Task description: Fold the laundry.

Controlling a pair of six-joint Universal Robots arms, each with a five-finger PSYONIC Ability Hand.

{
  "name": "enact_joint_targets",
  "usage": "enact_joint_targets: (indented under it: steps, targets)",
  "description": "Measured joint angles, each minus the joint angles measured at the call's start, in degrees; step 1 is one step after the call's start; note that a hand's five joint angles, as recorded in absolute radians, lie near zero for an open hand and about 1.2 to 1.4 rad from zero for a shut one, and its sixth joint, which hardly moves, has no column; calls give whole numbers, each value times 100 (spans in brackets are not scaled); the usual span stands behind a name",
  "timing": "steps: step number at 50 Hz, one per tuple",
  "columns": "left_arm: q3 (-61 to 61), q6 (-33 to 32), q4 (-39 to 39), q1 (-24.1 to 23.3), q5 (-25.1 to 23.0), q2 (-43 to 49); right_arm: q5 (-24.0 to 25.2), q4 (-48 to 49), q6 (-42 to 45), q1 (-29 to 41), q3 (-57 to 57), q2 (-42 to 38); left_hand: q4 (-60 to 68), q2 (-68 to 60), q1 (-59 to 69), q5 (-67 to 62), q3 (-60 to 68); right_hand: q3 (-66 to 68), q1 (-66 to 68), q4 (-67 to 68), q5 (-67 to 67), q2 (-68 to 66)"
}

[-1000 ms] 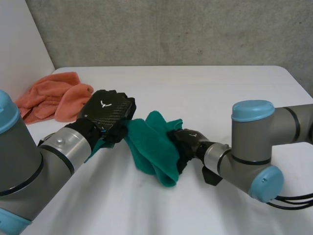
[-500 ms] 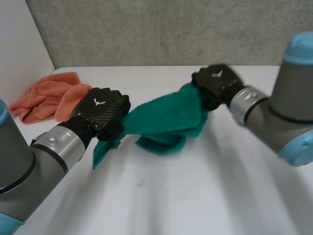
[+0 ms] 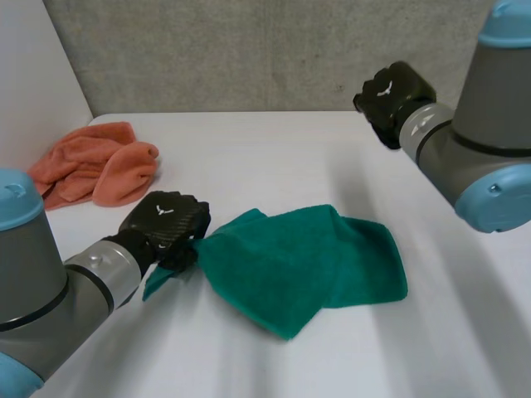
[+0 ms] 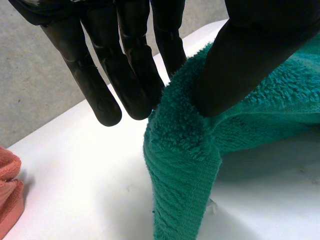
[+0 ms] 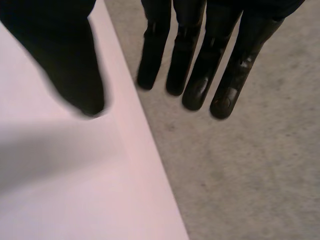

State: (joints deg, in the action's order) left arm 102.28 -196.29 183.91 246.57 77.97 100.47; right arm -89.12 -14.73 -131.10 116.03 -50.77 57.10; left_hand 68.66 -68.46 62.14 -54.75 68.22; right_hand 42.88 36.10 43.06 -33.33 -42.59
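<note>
In the head view we are pinching the green towel [image 3: 307, 265] at its left corner with our left hand [image 3: 166, 232], at the left-centre of the frame. The towel is lying rumpled and partly doubled on the tabletop [image 3: 249, 157]. Its long axis is running from that hand toward the right of the frame, and its free end is resting right of centre. Our right hand [image 3: 394, 93] is hanging in the upper right, well apart from the towel. We are judging it the nearer hand to that free end, so the next reach is falling to it, downward and toward the frame's centre. An orange cloth [image 3: 91, 170] is lying bunched at the upper left.

In the left wrist view our left hand [image 4: 250, 60] is pressing its thumb onto the towel's [image 4: 190, 165] hemmed edge against the fingers [image 4: 130, 80], and the cloth is draping from there onto the tabletop [image 4: 75, 165].

In the right wrist view our right hand [image 5: 200, 55] is holding its fingers straight and gripping nothing, over the edge of the tabletop [image 5: 65, 190] with the grey wall [image 5: 250, 175] beyond.
</note>
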Motion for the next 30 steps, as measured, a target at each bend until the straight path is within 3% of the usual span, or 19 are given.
enact_joint_targets:
  steps: [4,8,11,14,15,20,30]
  targets:
    - [-72,-2,35,-9,0,93,-3,-20,-379,30,-242,-43,-566,603,-131,232,-584,-2214,-1812,-2224,2288,2160]
    - [-184,-8,86,-19,19,183,105,-113,-1200,26,-849,120,-3286,3312,-2830,2896,-3198,-2566,-2060,-2578,2625,2371]
    - [-222,-23,83,-20,30,198,345,-295,-1693,-24,-1388,306,-4137,4090,-3515,3762,-4047,-2566,-2060,-2578,2625,2371]
    - [-222,-29,80,-20,30,195,398,-331,-1758,-39,-1487,336,-4268,4194,-3521,3886,-4157,-2566,-2060,-2578,2625,2371]
    - [-179,-50,60,-20,25,159,737,-458,-1979,-168,-2026,462,-4293,4223,-3522,3915,-4186,-2566,-2060,-2578,2624,2371]
    - [84,-74,29,-10,14,-52,1188,-304,-2066,-456,-2851,652,-4411,4317,-3522,4029,-4288,-2566,-2060,-2578,2625,2371]
    - [574,-79,53,122,-10,-203,1336,423,-2003,-680,-4047,1004,-4395,4324,-3521,4011,-4285,-2567,-2060,-2578,2625,2371]
